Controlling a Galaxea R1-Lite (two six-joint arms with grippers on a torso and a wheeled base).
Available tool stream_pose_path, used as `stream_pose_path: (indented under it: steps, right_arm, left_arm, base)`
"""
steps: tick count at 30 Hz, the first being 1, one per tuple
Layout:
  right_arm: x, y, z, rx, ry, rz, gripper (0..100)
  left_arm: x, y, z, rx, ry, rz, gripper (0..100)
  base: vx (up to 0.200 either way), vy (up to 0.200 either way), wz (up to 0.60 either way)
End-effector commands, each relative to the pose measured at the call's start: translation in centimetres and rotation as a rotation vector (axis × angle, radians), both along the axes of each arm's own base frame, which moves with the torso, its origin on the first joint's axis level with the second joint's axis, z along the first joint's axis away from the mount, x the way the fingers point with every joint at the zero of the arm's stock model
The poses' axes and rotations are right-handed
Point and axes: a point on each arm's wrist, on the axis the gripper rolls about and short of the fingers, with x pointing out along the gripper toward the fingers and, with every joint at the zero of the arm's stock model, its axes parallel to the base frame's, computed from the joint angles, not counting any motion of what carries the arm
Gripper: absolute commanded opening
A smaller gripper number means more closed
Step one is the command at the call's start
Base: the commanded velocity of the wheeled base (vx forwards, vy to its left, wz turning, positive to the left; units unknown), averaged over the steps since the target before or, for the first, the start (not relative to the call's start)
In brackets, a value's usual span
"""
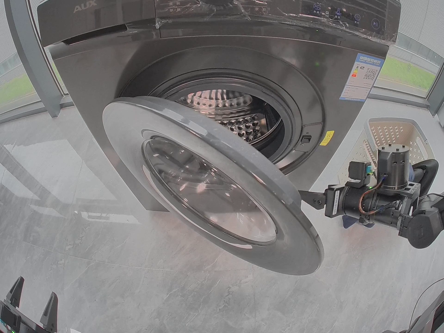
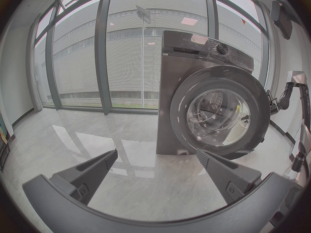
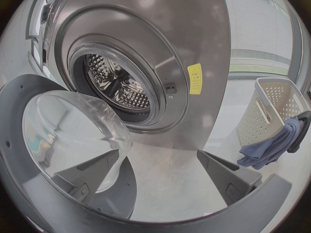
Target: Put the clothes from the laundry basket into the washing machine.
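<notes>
Nearest the head camera, the round door (image 1: 296,250) of the washing machine (image 1: 106,70) is seen standing wide open toward the viewer. It is a broad grey metallic ring around a domed pane of clear glass.

At the door's free rim, on the basket side, the right gripper (image 1: 311,199) is held tilted downward. Its fingers (image 3: 226,175) are noted well apart. They are dark and wedge-shaped, with ribbed pads at the tips. One finger is seen in front of the glass dome; the other stands free of the door, over the floor (image 3: 168,185). Nothing is clamped, and contact with the rim cannot be told.

Well apart from the machine, the left gripper (image 2: 156,152) is held low and pointed past the machine's left side. Its fingers (image 2: 94,170) are likewise spread wide, with only floor seen between them.

Behind the door the drum (image 1: 240,121) is exposed: bright steel, perforated and embossed, set in a dark round opening. The machine body is recorded as brushed grey metal. Clear film (image 1: 277,5) is wrinkled over the control panel, and a yellow sticker (image 3: 194,79) is fixed beside the door latch.

To the right of the machine, near it but apart, the laundry basket (image 3: 275,110) stands on the floor. It is pale beige plastic, rectangular, its walls pierced with small star-shaped holes. Over its rim a blue cloth (image 3: 269,148) is draped, hanging down the outer wall, soft and creased. The floor is recorded as glossy grey stone-look tile.
</notes>
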Motion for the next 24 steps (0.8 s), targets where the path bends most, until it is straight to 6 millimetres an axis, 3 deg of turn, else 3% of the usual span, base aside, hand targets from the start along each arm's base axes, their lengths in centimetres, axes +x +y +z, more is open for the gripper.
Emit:
stream_pose_path:
  steps: [1, 7, 11, 17, 24]
  right_arm:
    - [-0.5, 2.0, -1.2, -0.011, 0.04, 0.072, 100]
    - [-3.8, 2.7, -1.7, -0.026, 0.052, 0.154, 100]
    - [-4.2, 2.4, -1.4, -0.018, 0.033, 0.155, 100]
    - [-3.4, 2.2, -0.6, -0.004, 0.004, 0.119, 100]
    - [0.7, 0.9, 0.2, 0.009, -0.037, -0.009, 100]
  left_arm:
    - [0.0, 0.0, -0.5, 0.0, 0.002, 0.0, 100]
    - [0.0, 0.0, -0.4, 0.0, 0.001, 0.0, 100]
    - [0.0, 0.0, -0.5, 0.0, 0.002, 0.0, 100]
    - [0.0, 0.0, -0.5, 0.0, 0.002, -0.001, 100]
    - [0.0, 0.0, -0.4, 0.0, 0.001, 0.0, 100]
  base:
    - [0.0, 0.0, 0.0]
    - [0.0, 0.0, 0.0]
    - [0.0, 0.0, 0.0]
    - [0.0, 0.0, 0.0]
    - [0.0, 0.0, 0.0]
